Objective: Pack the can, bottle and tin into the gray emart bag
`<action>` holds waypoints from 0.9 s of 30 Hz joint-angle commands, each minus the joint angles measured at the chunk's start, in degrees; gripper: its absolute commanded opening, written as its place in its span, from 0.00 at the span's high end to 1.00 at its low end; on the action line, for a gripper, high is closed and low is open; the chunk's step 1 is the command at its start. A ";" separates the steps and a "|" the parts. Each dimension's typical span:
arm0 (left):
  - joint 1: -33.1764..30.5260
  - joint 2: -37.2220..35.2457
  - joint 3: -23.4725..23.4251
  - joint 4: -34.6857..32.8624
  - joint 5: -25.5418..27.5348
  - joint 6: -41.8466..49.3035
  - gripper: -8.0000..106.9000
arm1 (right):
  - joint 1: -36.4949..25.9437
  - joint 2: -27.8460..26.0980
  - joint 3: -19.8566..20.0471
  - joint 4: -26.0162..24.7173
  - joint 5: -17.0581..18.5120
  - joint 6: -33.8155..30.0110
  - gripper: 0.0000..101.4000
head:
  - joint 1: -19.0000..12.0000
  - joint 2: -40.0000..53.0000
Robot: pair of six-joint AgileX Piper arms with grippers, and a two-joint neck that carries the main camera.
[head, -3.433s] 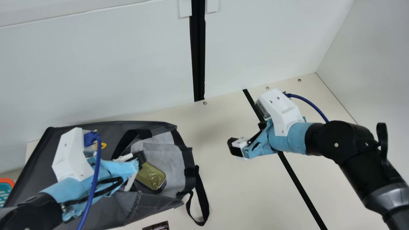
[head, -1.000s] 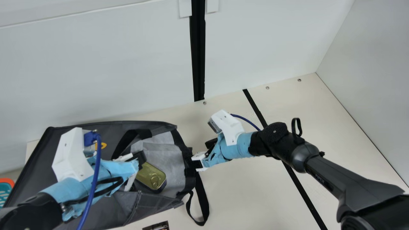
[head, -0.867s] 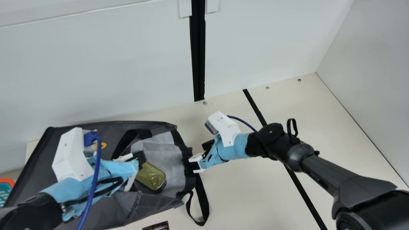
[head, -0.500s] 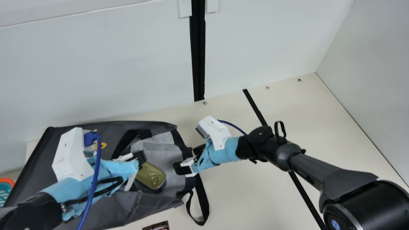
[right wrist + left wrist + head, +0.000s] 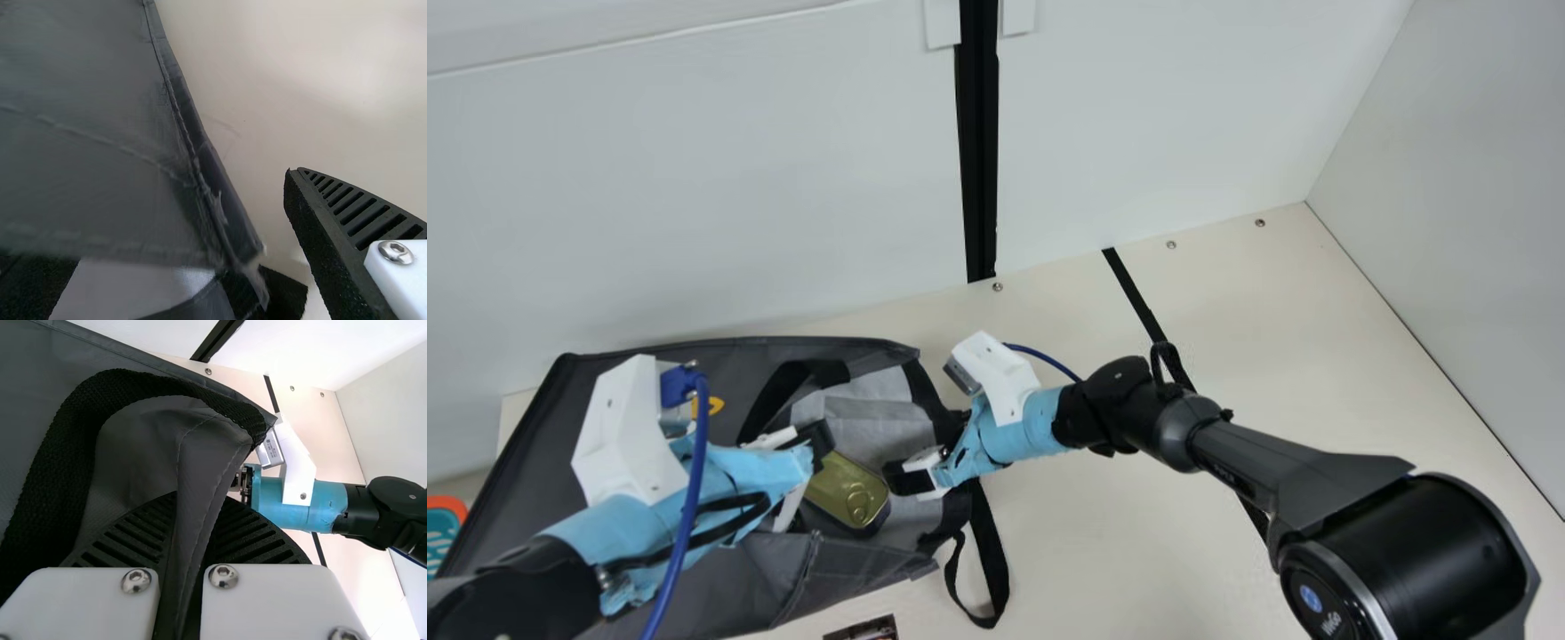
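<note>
2 fingers of our left gripper (image 5: 815,449) press together on a fold (image 5: 201,477) of the gray emart bag (image 5: 525,480). Our right gripper (image 5: 930,450) stands wide open with nothing clamped; the bag's edge seems to run between its fingers.

The tin (image 5: 852,491) lies inside the bag's mouth, ring-pull up on the pale lining (image 5: 867,420), at 5 o'clock from the left fingertips. A right finger sits near the tin at 3 o'clock; we cannot tell if they touch. The bag lies with its mouth toward 3 o'clock and 1 handle (image 5: 985,560) trailing to 5 o'clock over the cream table (image 5: 1103,551).

We judge that our left grip keeps the wall from sagging over the tin, while our right gripper is set to pinch the opposite edge. Closing low could nudge the tin outward.

The main view gives us the tin and lining; the left wrist view settles the pinch where our blue wrap (image 5: 760,471) covers it. The right wrist view gives the gap beside the bag's seam (image 5: 193,160). Whether the can and bottle are packed, we cannot tell.
</note>
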State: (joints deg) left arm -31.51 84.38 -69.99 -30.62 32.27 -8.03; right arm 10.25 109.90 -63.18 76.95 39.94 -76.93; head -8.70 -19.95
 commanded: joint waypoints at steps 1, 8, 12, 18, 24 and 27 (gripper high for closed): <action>0.00 0.00 0.00 0.00 0.00 0.00 0.84 | 0.23 0.34 -0.21 0.32 0.12 -0.19 0.10 | -1.30 -0.05; 0.00 0.00 0.00 0.00 0.00 0.00 0.84 | 0.74 1.45 -0.64 1.35 0.85 0.17 0.56 | -1.30 -0.05; 0.00 0.00 0.00 0.00 0.00 0.00 0.84 | 0.41 1.52 -0.63 1.87 1.82 0.80 0.83 | -1.30 -0.05; 0.00 0.00 0.00 0.00 0.00 0.00 0.84 | -0.64 0.96 -0.50 2.31 3.61 1.83 1.00 | -1.30 -0.05; 0.00 0.00 0.00 0.00 0.00 0.00 0.84 | -1.98 -0.20 -0.02 2.92 5.64 3.14 1.00 | -1.30 -0.05; 0.00 0.00 0.00 0.00 0.00 0.00 0.84 | -2.72 -0.87 0.31 3.39 6.78 3.77 1.00 | -1.30 -0.05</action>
State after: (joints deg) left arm -31.51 84.38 -69.99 -30.62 32.27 -8.03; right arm 7.68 109.21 -62.94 79.96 46.31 -73.33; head -8.70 -19.86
